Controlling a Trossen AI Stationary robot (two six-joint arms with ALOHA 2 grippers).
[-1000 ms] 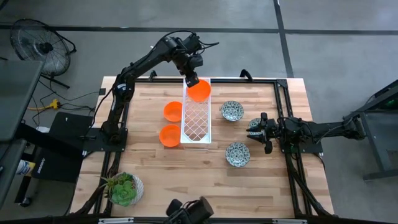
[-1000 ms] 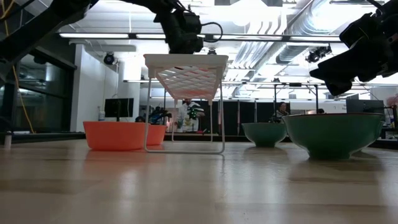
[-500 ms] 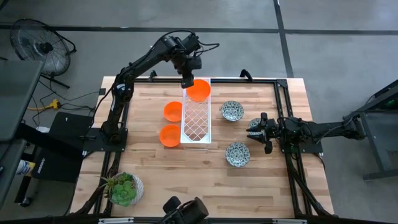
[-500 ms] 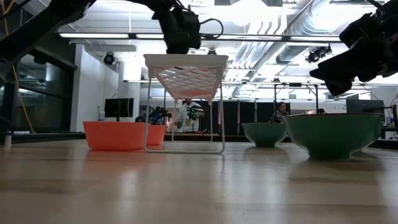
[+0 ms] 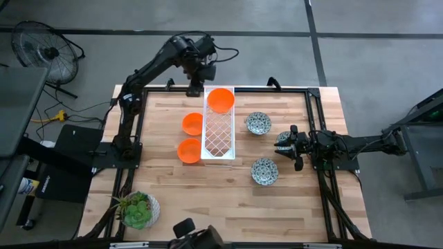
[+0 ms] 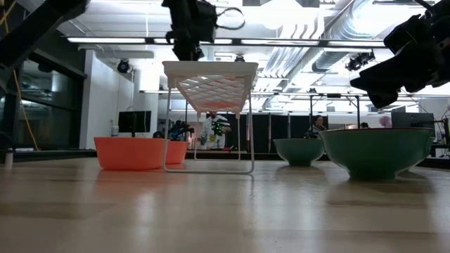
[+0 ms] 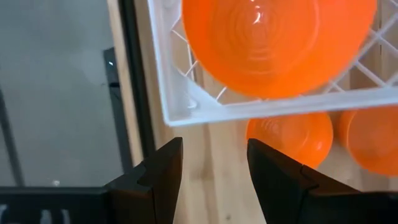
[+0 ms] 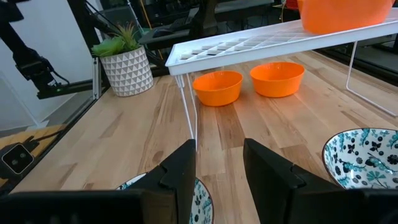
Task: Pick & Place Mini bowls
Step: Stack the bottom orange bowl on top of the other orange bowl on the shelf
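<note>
One orange bowl sits on the far end of the white wire rack; it also shows in the left wrist view. Two orange bowls rest on the table left of the rack. My left gripper is open and empty, above the rack's far-left corner. Two patterned bowls stand right of the rack. My right gripper is open, hovering over a third patterned bowl, which it partly hides.
A potted green plant stands at the near-left corner. Black frame rails run along the table's sides and far edge. Bare wood lies near the front middle of the table.
My left gripper has drawn away from the orange bowl on the rack, going up and toward the table's far-left corner. The bowl stays on the rack's far end. My right arm has kept still.
</note>
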